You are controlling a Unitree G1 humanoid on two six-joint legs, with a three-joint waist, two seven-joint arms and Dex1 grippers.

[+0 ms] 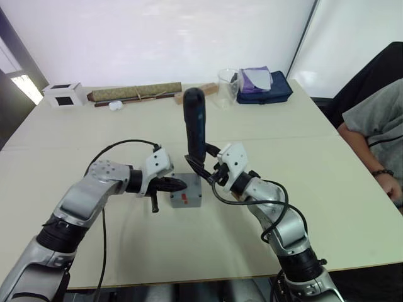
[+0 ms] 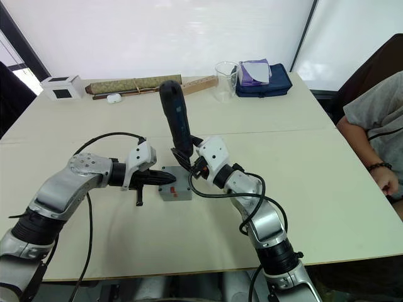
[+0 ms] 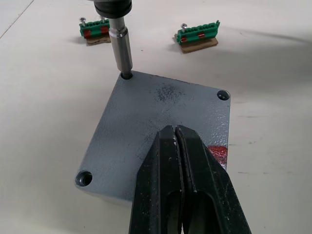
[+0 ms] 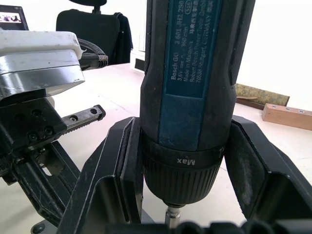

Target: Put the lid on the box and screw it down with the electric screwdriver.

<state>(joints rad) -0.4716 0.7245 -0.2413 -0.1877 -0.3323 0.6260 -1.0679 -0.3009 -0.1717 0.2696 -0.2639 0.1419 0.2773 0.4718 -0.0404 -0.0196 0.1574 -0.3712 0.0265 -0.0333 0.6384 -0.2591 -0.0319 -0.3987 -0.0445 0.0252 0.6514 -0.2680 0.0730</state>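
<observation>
1. The box (image 1: 186, 199) sits on the table (image 1: 302, 182) near the middle of its front half, with the lid (image 3: 161, 126) lying flat on top of it and covering it.
2. The right gripper (image 4: 183, 195) grips the electric screwdriver (image 1: 194, 126) between its fingers (image 4: 122, 170), holding it nearly upright with its top leaning slightly toward 11 o'clock.
3. In the left wrist view the screwdriver's metal bit (image 3: 120, 48) stands in one corner screw hole of the lid; two other corner holes (image 3: 84, 178) show there too.
4. The left gripper (image 3: 178, 141) has its fingers (image 3: 163, 170) pressed together with nothing between them, the tips resting over the lid from the 9 o'clock side.
5. Two green terminal strips (image 3: 197, 36) lie on the table just to the right of the box.
6. At the table's far edge, around 11 to 1 o'clock, are a white cube (image 1: 63, 94), a rolled olive mat (image 1: 135, 92), a clear cup (image 1: 228, 88) and a blue pouch (image 1: 264, 88).
7. A person (image 1: 378, 126) sits at 3 o'clock.
</observation>
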